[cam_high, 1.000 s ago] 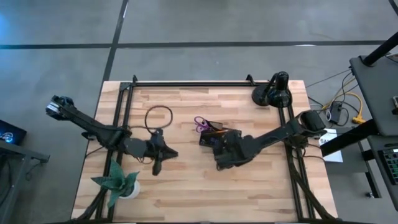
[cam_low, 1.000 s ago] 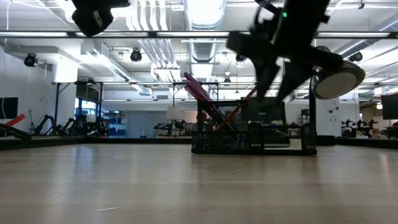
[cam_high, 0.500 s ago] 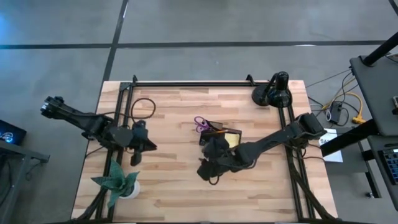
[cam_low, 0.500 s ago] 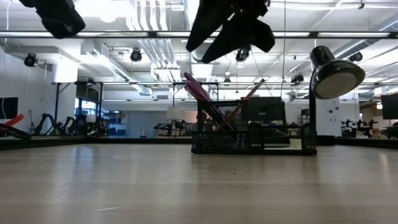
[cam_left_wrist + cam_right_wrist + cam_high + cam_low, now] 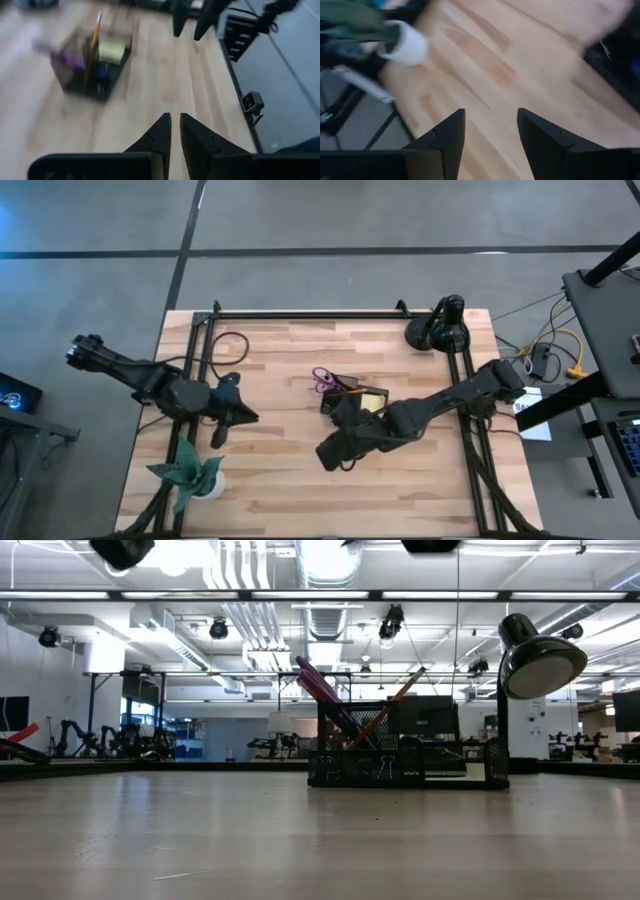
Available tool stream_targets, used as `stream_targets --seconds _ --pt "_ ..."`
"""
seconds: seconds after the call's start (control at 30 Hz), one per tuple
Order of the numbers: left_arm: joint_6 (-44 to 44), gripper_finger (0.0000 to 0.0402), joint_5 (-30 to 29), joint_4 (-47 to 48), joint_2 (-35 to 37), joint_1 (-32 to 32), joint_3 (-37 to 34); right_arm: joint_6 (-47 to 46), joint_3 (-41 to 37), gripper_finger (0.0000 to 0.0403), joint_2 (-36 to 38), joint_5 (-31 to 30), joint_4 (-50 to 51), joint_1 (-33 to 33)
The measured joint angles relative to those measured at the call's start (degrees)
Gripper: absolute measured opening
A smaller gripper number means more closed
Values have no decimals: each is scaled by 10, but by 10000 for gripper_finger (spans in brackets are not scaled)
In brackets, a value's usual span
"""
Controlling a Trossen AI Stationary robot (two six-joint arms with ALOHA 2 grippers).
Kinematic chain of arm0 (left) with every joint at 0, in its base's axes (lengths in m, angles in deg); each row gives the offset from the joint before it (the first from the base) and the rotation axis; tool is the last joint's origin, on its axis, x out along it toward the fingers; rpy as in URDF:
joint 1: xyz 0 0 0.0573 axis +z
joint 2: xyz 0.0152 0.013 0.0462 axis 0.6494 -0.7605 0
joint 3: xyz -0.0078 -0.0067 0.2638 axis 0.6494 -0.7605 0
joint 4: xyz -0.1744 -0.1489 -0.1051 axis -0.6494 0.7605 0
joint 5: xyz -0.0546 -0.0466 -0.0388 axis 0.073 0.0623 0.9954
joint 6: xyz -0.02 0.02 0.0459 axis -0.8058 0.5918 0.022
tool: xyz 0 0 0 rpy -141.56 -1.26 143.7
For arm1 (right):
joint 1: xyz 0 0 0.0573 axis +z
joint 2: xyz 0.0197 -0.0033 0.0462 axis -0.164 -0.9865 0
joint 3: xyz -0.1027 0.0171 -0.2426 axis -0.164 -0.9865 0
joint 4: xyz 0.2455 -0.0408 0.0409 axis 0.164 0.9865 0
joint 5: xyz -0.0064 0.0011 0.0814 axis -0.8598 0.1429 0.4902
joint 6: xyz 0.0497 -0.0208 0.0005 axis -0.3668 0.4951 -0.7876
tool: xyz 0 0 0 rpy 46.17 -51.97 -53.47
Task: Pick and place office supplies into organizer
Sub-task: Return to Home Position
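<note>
The organizer point(image 5: 345, 402) stands on the tabletop point(image 5: 290, 490) a little right of its middle, with supplies inside it. The yellow pad point(image 5: 374, 400) lies flat in the compartment on its right side. The purple scissors point(image 5: 322, 378) jut out over its far left corner, and an orange pencil point(image 5: 349, 386) leans across the far side. From table height the scissors' handles and the pencil rise slantwise above the rim, leaning opposite ways. The right claw point(image 5: 328, 454) hangs over bare wood just beside the organizer, on the side away from the lamp point(image 5: 440, 328), and holds nothing. Its wrist view shows the two fingers well apart with only tabletop between them, and beyond them the plant point(image 5: 350, 15) in its white pot point(image 5: 409, 46). The left claw point(image 5: 222, 430) is well apart from the organizer, over the left part of the tabletop near the plant. Its fingers are drawn close, with only a thin slit between them, and grip nothing. Past them its wrist view looks along the wood to the organizer, with the right claw farther off. Both arms are raised high, so from table height only dark parts of them show at the upper edge. The black lamp stands at the far right corner, its head tilted downward.
</note>
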Motion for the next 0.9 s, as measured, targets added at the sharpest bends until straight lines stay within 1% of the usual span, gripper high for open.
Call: stream_targets --seconds 0.03,0.1,0.13,0.2,0.23,0.27,0.33,0.37,0.4,0.47,0.57,0.6,0.67,0.73,0.77,0.8,0.87,0.9 --pt "35 25 1 -1 3 0 7 22 17 170 0 0 -2 1" --pt "54 25 0 -3 11 1 19 80 52 171 2 -1 -1 3" --pt "44 25 0 -6 15 1 23 108 69 171 4 -1 -1 4" --pt "-9 25 11 -10 23 1 34 146 101 170 5 -1 -1 4" --pt "-28 25 25 -10 27 1 37 160 113 169 7 0 -2 1" --pt "-27 25 52 -11 30 1 39 173 122 168 8 2 -1 -1" --pt "7 25 120 -23 33 1 39 189 128 166 12 4 -2 -8" --pt "10 25 142 -35 36 0 34 191 123 165 16 4 -4 -13" --pt "5 25 149 -39 39 1 28 191 110 164 25 4 -8 -18" --pt "1 25 151 -41 41 6 16 192 69 164 53 -1 -28 -23" --pt "-7 25 161 -60 44 23 -19 187 -33 166 120 -5 -90 -25" --pt "-13 25 179 -90 46 29 -37 180 -78 167 148 -4 -121 -25" --pt "-15 25 237 -210 55 37 -76 175 -175 166 203 -2 -204 -26" --pt "-14 25 313 -366 67 43 -117 203 -266 164 255 0 -326 -28" --pt "-13 25 340 -431 70 46 -134 222 -309 164 281 3 -391 -28" --pt "-13 25 353 -472 74 51 -151 241 -346 164 306 10 -447 -28" --pt "-12 25 354 -476 90 69 -175 276 -416 166 353 27 -542 -29" --pt "-13 25 348 -463 100 81 -187 288 -448 167 375 32 -566 -30"
